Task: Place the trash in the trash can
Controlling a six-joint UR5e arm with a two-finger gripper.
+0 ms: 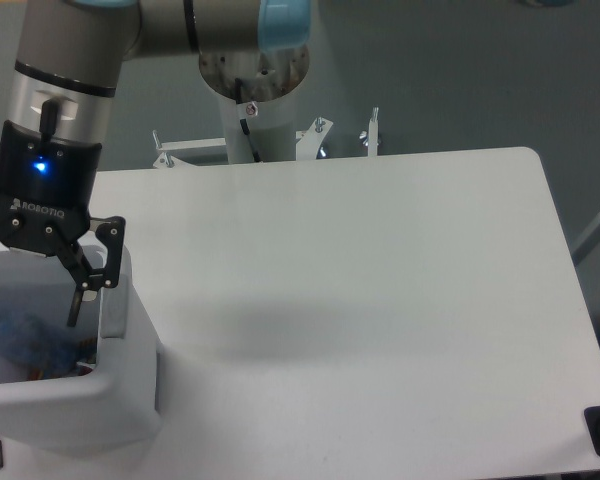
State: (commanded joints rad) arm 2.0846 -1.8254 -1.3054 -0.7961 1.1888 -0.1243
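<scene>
While the gripper [30, 285] hangs over the open mouth of the trash can [115, 395], its black fingers [88, 275] stand spread, the right one clear against the white inner wall and the left one cut off by the edge of the view, and nothing is pinched between them. Just below and slightly toward the camera from the fingertips, a blurred bluish, see-through shape lies inside the bin: this looks like the crushed bottle [20, 335], apart from the fingers and either dropping or already resting on the contents, though the blur makes it impossible to say which. A thing like this should handle as very light and springy, with thin, slick, creased walls that give under pressure, so a grip across the flattened middle of the body would hold better than one at the neck or a smooth end. Of the white paper scrap nothing can be made out in this view. Beyond the gripper, away from the bin, the white table [380, 290] stretches out toward its far rounded corner, and behind it rises the arm's grey mounting column [255, 110].
</scene>
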